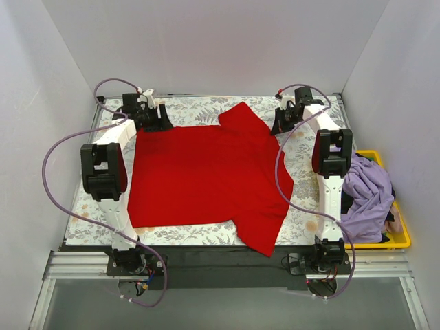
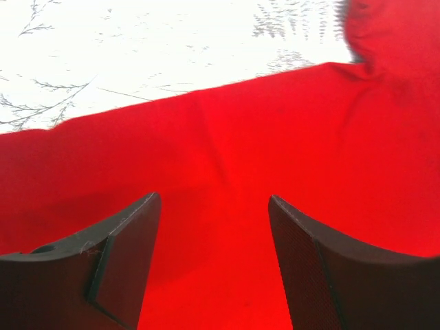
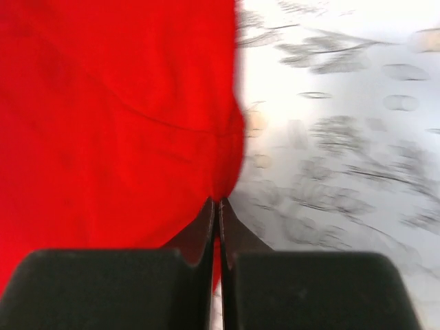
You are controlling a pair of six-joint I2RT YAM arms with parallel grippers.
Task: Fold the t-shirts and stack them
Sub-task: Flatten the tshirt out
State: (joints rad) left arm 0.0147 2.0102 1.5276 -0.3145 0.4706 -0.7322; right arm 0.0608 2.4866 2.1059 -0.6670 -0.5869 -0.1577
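Reaching both arms forward along the sides of the floral table (image 1: pixel 192 110), elbows humped high mid-way, forearms dropping to low wrists at the far end. Spreading red t-shirt (image 1: pixel 206 175) flat across table centre, lying sideways: hem toward left arm, sleeves toward right arm, near sleeve lapping over the table's near edge.

Holding left gripper (image 1: pixel 155 118) low at the shirt's far-left corner, angled in toward the cloth. Showing fingers (image 2: pixel 124 247) standing well apart in left wrist view, red cloth filling the gap, far edge of shirt and white floral surface beyond. Cannot tell whether touching the cloth or just above it.

Setting right gripper (image 3: pixel 218 201) down at the shirt's far-right edge, just beside the far sleeve. Pressing fingertips tight together, pinching the red cloth's edge where it bulges out onto the table; view blurred.

Leaving lilac t-shirt (image 1: pixel 368 196) bunched in yellow bin (image 1: pixel 402 237) right of table, draping over the rim against right arm's lower link.
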